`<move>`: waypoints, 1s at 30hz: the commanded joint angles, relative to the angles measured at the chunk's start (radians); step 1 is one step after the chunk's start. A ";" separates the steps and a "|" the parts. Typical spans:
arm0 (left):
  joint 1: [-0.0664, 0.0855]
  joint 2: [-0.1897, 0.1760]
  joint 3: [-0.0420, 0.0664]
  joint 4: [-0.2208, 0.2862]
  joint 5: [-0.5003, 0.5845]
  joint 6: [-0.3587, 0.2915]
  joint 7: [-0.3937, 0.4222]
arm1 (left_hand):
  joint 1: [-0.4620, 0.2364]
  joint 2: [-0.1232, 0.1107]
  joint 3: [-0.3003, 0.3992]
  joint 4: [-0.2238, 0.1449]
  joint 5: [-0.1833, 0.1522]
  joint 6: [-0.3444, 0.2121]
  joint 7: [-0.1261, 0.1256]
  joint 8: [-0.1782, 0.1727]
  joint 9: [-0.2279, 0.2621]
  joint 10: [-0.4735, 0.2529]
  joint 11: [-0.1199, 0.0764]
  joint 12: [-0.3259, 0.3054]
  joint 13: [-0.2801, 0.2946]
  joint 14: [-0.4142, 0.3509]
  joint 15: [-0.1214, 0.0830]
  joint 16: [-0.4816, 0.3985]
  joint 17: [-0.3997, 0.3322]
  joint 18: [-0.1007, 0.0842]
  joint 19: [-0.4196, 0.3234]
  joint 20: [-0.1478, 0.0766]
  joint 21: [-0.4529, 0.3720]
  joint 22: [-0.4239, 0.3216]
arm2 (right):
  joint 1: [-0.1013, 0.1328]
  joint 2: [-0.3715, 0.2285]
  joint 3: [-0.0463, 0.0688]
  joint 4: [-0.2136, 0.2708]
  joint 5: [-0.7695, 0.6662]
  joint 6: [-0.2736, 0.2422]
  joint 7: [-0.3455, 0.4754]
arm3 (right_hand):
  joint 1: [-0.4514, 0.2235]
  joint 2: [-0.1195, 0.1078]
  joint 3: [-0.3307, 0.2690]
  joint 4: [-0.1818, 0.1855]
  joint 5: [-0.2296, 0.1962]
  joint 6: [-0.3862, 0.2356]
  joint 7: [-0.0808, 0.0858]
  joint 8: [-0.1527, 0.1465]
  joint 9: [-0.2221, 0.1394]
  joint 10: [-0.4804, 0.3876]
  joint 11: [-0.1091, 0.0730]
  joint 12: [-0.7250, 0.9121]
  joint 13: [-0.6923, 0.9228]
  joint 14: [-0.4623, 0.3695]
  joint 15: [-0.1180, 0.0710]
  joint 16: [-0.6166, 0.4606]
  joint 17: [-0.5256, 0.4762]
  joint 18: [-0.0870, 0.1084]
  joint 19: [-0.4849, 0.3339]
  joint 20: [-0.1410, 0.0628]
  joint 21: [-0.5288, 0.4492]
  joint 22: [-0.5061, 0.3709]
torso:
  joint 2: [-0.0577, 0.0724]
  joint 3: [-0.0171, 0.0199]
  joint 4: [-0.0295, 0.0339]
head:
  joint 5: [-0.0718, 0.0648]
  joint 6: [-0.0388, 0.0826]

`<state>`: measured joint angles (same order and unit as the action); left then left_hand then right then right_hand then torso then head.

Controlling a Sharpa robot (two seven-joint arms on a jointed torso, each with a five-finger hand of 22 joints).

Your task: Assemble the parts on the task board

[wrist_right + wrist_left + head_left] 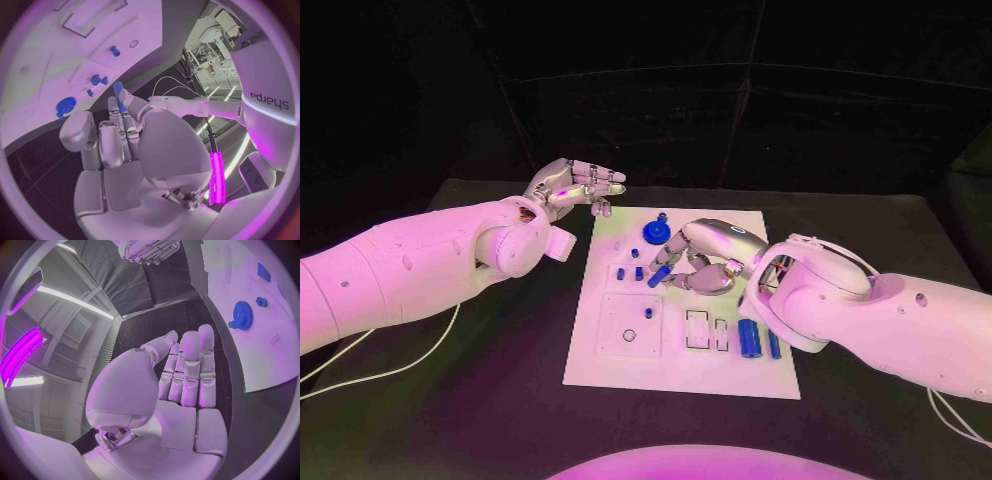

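The white task board lies in the middle of the black table. My right hand hovers over the board's centre and pinches a short blue peg between its fingers; the right wrist view shows the same peg at the fingertips. A blue gear stands near the board's far edge, with small blue parts just in front of it. My left hand floats off the board's far left corner, fingers stretched out side by side and holding nothing.
Two long blue parts lie at the board's right side beside two narrow slots. A raised square panel with a hole takes up the near left of the board. White cables trail across the table at left.
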<state>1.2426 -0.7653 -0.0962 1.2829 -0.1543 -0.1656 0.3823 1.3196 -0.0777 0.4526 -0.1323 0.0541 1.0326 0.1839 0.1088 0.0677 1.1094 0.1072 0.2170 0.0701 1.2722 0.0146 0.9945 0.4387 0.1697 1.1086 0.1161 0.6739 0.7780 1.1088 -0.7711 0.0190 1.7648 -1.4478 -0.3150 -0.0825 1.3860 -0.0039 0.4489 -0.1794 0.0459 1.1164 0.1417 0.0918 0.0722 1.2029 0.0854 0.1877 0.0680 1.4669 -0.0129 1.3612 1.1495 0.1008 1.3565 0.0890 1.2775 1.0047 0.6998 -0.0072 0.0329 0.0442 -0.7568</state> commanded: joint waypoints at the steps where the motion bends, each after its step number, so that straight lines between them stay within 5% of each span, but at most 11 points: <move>1: 0.001 0.002 0.001 0.001 0.004 0.011 0.003 | 0.001 0.005 -0.006 0.001 -0.004 -0.007 0.001 -0.002 -0.001 -0.004 0.001 0.004 -0.001 -0.003 0.003 -0.005 -0.001 0.013 -0.004 0.001 -0.005 -0.001 | -0.009 0.032 0.000 -0.008 0.014 0.026 0.053 | -0.010 -0.001 0.007 -0.001 0.004 0.004 0.004 -0.001 0.000 0.024 -0.019 -0.006 0.000 0.033 -0.005 0.005 -0.003 0.005 0.006 -0.004 0.003 0.000 | 0.001 -0.0006 0.0045 | 0.004 -0.003; 5: 0.002 0.003 0.001 0.002 0.004 0.011 0.003 | 0.001 0.005 -0.006 0.001 -0.004 -0.007 0.001 -0.002 -0.001 -0.004 0.001 0.004 -0.001 -0.003 0.003 -0.005 -0.001 0.013 -0.004 0.001 -0.005 -0.001 | -0.018 0.072 -0.003 -0.030 -0.019 0.050 0.055 | -0.010 -0.002 0.007 -0.001 0.004 0.003 0.004 -0.001 0.000 0.024 -0.018 -0.007 0.000 0.033 -0.005 0.004 -0.003 0.004 0.006 -0.004 0.003 0.000 | 0.000 -0.0006 -0.0012 | 0.013 -0.007; 14: 0.002 0.006 0.001 0.003 0.004 0.012 0.003 | 0.002 0.005 -0.006 0.000 -0.004 -0.008 0.001 -0.001 -0.001 -0.005 0.001 0.004 -0.001 -0.004 0.003 -0.005 -0.001 0.013 -0.004 0.001 -0.006 -0.001 | -0.036 0.121 -0.022 -0.069 -0.128 0.128 0.046 | -0.013 -0.004 0.008 -0.001 0.004 0.003 0.005 -0.002 -0.001 0.024 -0.017 -0.009 0.000 0.032 -0.004 0.004 -0.004 0.005 0.005 -0.003 0.003 -0.001 | 0.000 0.0012 -0.0012 | 0.024 -0.013; 30: 0.002 0.008 0.001 0.001 0.004 0.014 0.001 | 0.001 0.005 -0.006 0.000 -0.004 -0.008 0.001 -0.001 -0.001 -0.005 0.001 0.004 -0.001 -0.004 0.003 -0.005 -0.002 0.013 -0.004 0.001 -0.006 -0.001 | -0.049 0.147 -0.026 -0.088 -0.201 0.198 0.023 | -0.020 -0.007 0.006 0.002 0.004 0.006 0.005 -0.002 -0.001 0.026 -0.017 -0.011 0.000 0.032 -0.004 0.004 -0.005 0.004 0.005 -0.003 0.003 -0.001 | 0.001 0.0007 -0.0011 | 0.027 -0.016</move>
<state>1.2428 -0.7585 -0.0961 1.2835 -0.1542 -0.1629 0.3809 1.3196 -0.0777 0.4526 -0.1323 0.0541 1.0327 0.1839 0.1088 0.0677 1.1095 0.1072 0.2169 0.0702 1.2722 0.0146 0.9945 0.4389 0.1697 1.1086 0.1161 0.6739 0.7782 1.0587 -0.6262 -0.0069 1.6760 -1.6096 -0.1517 -0.0528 1.3764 -0.0136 0.4516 -0.1821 0.0472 1.1178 0.1433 0.0832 0.0706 1.2224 0.0660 0.1814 0.0675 1.4669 -0.0128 1.3611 1.1454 0.1009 1.3565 0.0891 1.2775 1.0039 0.6999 -0.0058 0.0310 0.0713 -0.7732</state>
